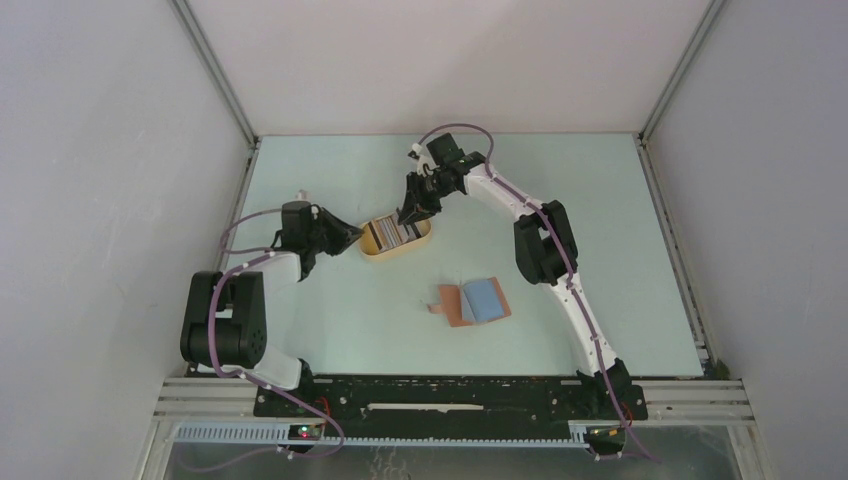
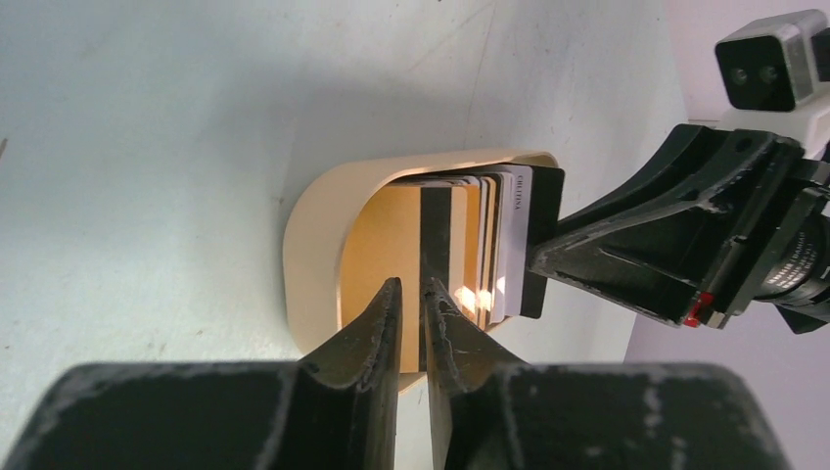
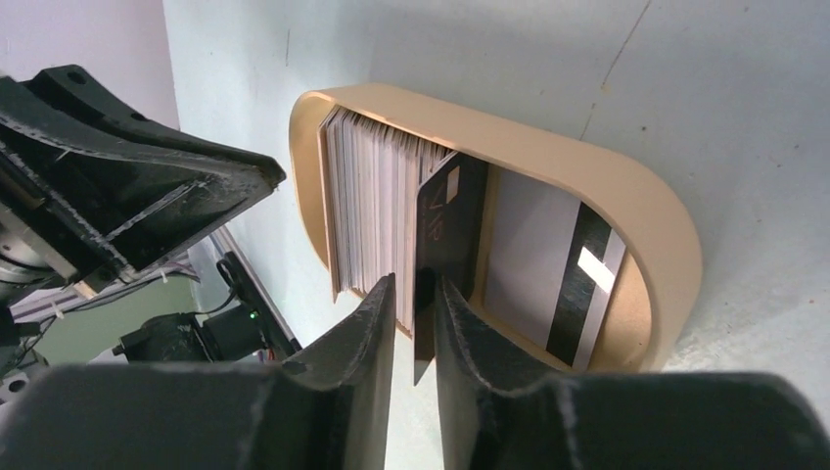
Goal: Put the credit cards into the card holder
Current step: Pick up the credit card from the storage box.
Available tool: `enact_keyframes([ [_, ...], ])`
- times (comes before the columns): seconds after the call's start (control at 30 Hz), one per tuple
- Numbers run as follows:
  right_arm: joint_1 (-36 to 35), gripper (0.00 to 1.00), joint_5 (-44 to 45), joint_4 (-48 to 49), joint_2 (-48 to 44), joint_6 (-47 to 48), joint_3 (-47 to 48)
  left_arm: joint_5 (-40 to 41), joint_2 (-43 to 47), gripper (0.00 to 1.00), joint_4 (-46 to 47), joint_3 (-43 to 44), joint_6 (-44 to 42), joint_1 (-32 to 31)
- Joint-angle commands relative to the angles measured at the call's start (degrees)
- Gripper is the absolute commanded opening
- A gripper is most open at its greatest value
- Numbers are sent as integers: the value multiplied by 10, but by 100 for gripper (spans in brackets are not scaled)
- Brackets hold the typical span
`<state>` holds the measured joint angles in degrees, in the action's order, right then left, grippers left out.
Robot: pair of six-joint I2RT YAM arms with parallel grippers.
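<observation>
Now my right gripper (image 3: 411,294) is closing on a black card (image 3: 452,211) standing in the tray (image 3: 607,186). My left gripper (image 2: 413,304) is clamped, it seems, on the tray's end wall. The risk is that the packed stack (image 3: 367,196) just beside it drags up too, or that the card slips (only its edge is between my fingers). The holder (image 1: 450,303) lies open well apart, nearer the bases, with a blue card (image 1: 487,297) on it. That crowding stack is the only obstacle I see.

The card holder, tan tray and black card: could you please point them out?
card holder (image 1: 452,310), top external view, bare left flap.
tan tray (image 3: 587,174), right wrist view, curved rim.
black card (image 3: 450,225), right wrist view, upper face.
</observation>
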<state>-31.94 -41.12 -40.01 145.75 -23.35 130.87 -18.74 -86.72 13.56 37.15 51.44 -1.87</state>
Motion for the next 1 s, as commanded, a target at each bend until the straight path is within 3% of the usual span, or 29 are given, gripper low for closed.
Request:
enact_keyframes([
  [0.0, 0, 27, 16, 2, 5, 7, 6, -13, 0, 18, 14, 33, -14, -3],
  [0.27, 0, 19, 36, 0, -5, 23, 5, -14, 1, 18, 16, 31, -15, -3],
  [0.57, 6, 28, 29, 1, -7, 25, 5, -17, 0, 18, 17, 31, -16, -3],
  [0.97, 11, 25, 30, -1, -9, 23, -1, -18, 1, 17, 19, 31, -17, -3],
])
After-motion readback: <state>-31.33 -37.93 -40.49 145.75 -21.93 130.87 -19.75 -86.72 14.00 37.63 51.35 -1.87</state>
